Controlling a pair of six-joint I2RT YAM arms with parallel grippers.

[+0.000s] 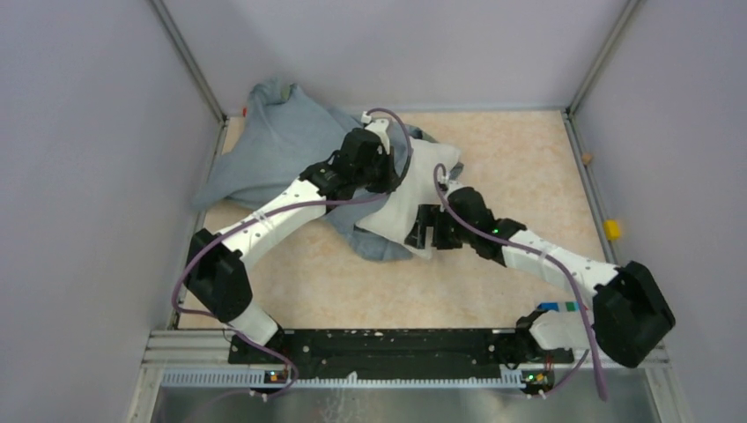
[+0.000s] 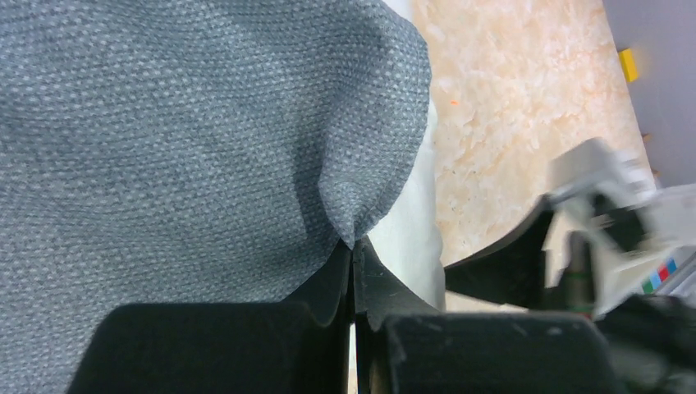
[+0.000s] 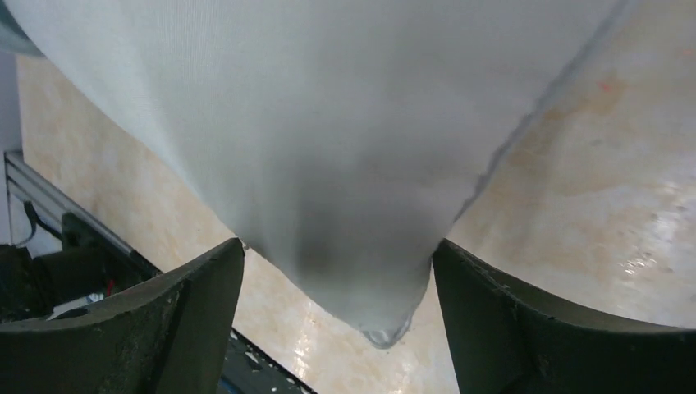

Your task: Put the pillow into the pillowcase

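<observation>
The right pincer point(image 1: 421, 231) stands open. Its wrist view shows the two fingers point(image 3: 176, 308) spread wide, with a corner of the white pillow point(image 3: 328, 123) hanging between them and a gap on each side, so nothing is gripped. Below that corner lies the bare marbled desk point(image 3: 591, 189).

Just beyond and to its left, the left pincer point(image 2: 353, 256) is closed on a pinched fold of the grey-blue pillowcase point(image 2: 180, 148). A strip of pillow shows just to the right of that fold.

The step in hand looks like working the case further over the pillow. To do it well, the right pincer should close deep on the corner, not on its loose tip, and brace it. Meanwhile the left should draw the case hem toward the right pincer along the pillow's length, not across it. The hem should be kept low so it does not ride up and slip off the corner.

From above, the pillow point(image 1: 425, 187) lies partly sleeved. Its exposed end faces the right pincer and its covered end runs away past the left pincer. Its long axis seems to slant from near-right to far-left, though the cloth hides most of it. The pillowcase point(image 1: 282, 141) bunches beyond the left pincer, toward the far left corner.
</observation>
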